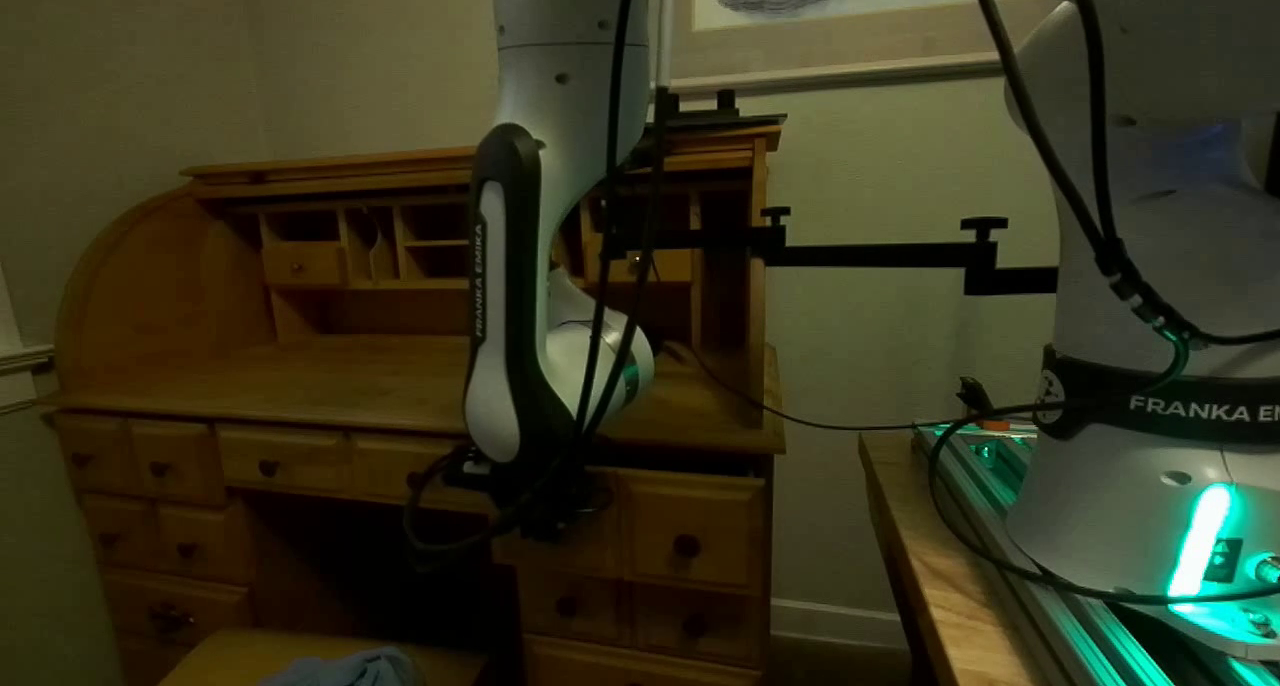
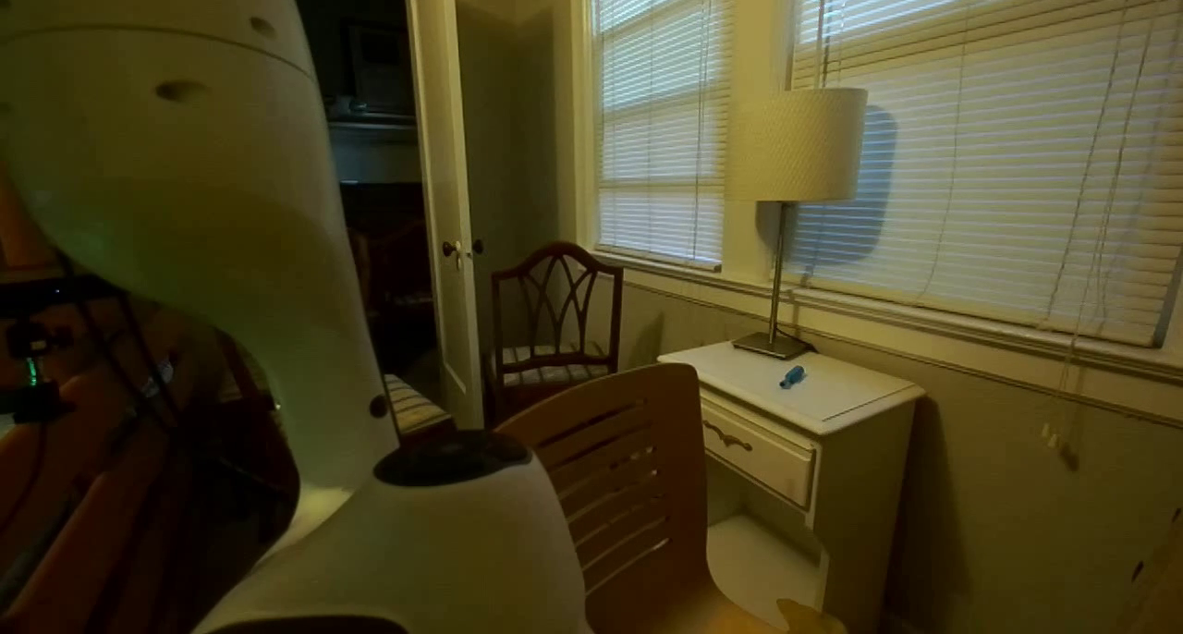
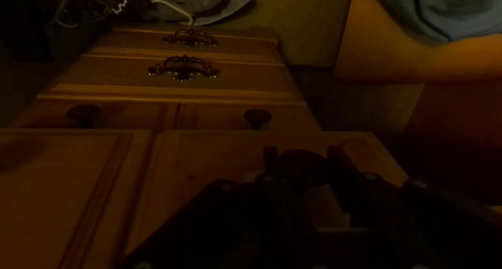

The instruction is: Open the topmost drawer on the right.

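Hand (image 3: 302,157) | clenched on dark knob (image 3: 302,168) (pinched from both sides) | topmost drawer (image 1: 655,526) slightly open

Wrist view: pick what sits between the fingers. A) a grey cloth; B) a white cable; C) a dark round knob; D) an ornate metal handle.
C: the dark round knob shows between the two fingers, at the front of the topmost drawer.
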